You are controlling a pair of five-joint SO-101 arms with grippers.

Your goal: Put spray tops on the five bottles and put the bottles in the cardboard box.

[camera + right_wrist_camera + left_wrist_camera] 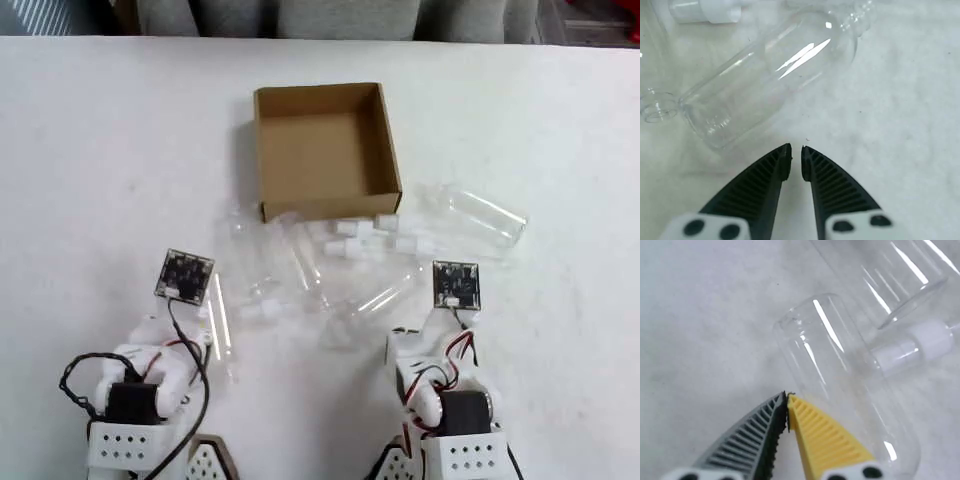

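Both grippers, left gripper (786, 404) and right gripper (795, 162), clench empty fingers beside lying bottles (482, 222). Loose tops (352, 228) lie among them, just below the box (318, 90) at upper centre. Capping looks unstarted; next, one gripper must open around a bottle.

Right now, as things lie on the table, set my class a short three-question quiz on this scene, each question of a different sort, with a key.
1. True or false: the cardboard box already holds a bottle.
2. Pick one. The left end effector is: A) wide open; B) shut, holding nothing; C) shut on a bottle.
3. In a few words: do the clear bottles stand upright or lie on their sides on the table?
Key: 1 false; 2 B; 3 they lie on their sides.
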